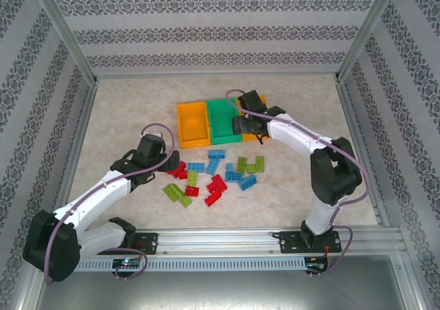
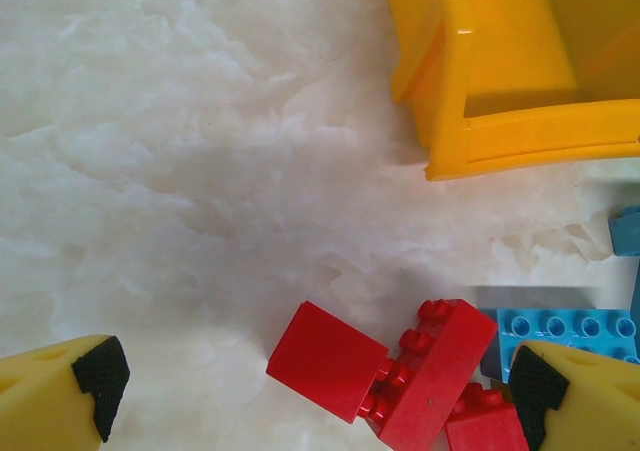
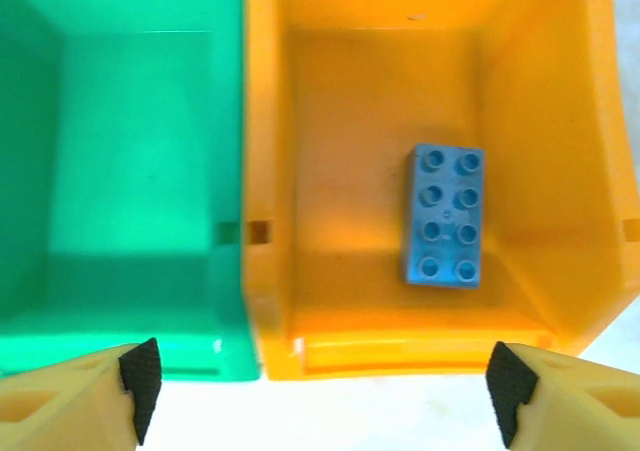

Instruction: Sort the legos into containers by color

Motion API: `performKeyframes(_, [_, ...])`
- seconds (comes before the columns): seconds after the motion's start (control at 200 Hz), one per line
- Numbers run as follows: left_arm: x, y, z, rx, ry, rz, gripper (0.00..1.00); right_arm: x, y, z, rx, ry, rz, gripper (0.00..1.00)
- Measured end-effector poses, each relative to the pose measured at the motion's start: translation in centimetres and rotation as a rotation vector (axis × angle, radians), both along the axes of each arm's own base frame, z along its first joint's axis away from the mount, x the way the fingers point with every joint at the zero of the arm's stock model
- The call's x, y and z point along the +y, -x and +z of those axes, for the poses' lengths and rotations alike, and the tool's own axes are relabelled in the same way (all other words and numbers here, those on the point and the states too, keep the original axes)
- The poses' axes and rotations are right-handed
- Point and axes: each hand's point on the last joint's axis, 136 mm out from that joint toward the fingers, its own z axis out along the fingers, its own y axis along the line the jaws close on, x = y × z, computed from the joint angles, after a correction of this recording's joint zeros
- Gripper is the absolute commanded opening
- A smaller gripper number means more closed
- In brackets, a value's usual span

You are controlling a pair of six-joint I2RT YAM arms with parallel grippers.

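Hovering w/ R fingers (image 3: 140, 381) spread wide over blue lego (image 3: 444, 216) lying in R orange bin (image 3: 560, 121), needing straight-up exit clear of walls; holding L fingers (image 2: 100, 381) wide over red legos (image 2: 420, 381) on counter (image 2: 200, 171).

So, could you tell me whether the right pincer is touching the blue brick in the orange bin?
Apart. The right wrist view shows the blue brick flat on the orange bin floor, with bare floor between it and the open right pincer.
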Motion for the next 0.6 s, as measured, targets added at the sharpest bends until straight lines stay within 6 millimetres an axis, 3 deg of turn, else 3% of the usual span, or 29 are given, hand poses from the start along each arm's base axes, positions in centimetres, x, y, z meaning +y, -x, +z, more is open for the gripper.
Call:
performKeyframes(0.1, [0.0, 0.0, 0.0, 0.0, 0.001, 0.002, 0.99, 0.6, 1.8, 0.8, -0.012, 0.001, 0.043, 0.95])
performKeyframes(0.245, [0.0, 0.0, 0.0, -0.001, 0.002, 0.002, 0.99, 0.1, 6.1, 0.7, -0.008, -0.005, 0.087, 0.98])
performKeyframes(0.47, [0.0, 0.0, 0.0, 0.0, 0.005, 0.001, 0.99, -1.7, 13.2, -3.6, 0.088, 0.0, 0.112, 0.98])
performKeyframes(0.599, [-0.2, 0.1, 0.0, 0.004, 0.018, -0.002, 0.99, -1.7, 16.2, -5.4, 0.134, 0.0, 0.123, 0.98])
